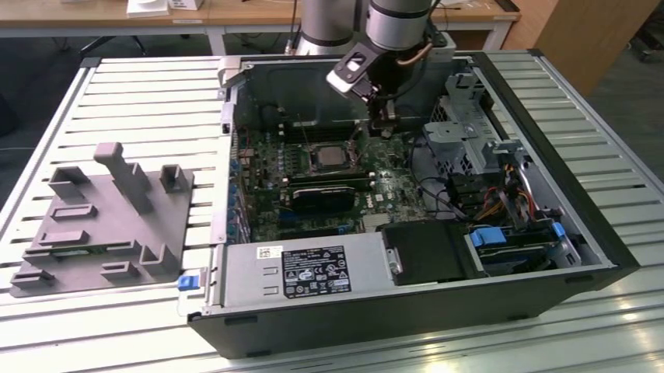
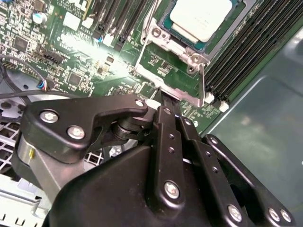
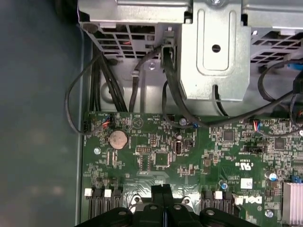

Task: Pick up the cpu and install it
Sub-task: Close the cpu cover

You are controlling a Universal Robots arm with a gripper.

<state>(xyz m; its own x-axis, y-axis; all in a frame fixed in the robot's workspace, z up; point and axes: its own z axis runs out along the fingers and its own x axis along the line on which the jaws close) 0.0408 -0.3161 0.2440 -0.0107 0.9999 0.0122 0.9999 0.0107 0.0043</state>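
In the second wrist view the gripper [image 2: 166, 100] is hanging just beside the socket's open metal retention frame [image 2: 168, 64]. Its 2 fingers are pressed together with nothing between them, so it is carrying nothing, though whether the tips are touching the frame is hard to tell. Just beyond that frame the cpu [image 2: 201, 19] is lying flat in the motherboard socket, silver top up, with the thin socket lever [image 2: 202, 80] standing alongside. Judging from this, placing is done and seating or clamping is the step in hand. Doing it well is calling for a light, straight touch with the clenched fingertips, keeping off the memory slots [image 2: 246, 47] and making sure the chip is sitting level. The first wrist view is showing what the other is not: more of the motherboard [image 3: 189, 156] with its coin cell [image 3: 118, 139], black cables and the steel drive cage [image 3: 215, 47]. Farthest out, the exterior view is giving the layout. There the gripper [image 1: 382, 124] is poised inside the open computer case [image 1: 415, 318], toward that view's right of the cpu [image 1: 332, 158]. The grey fixture block [image 1: 104, 225] is resting on the slatted table [image 1: 135, 85], well apart at that view's left.
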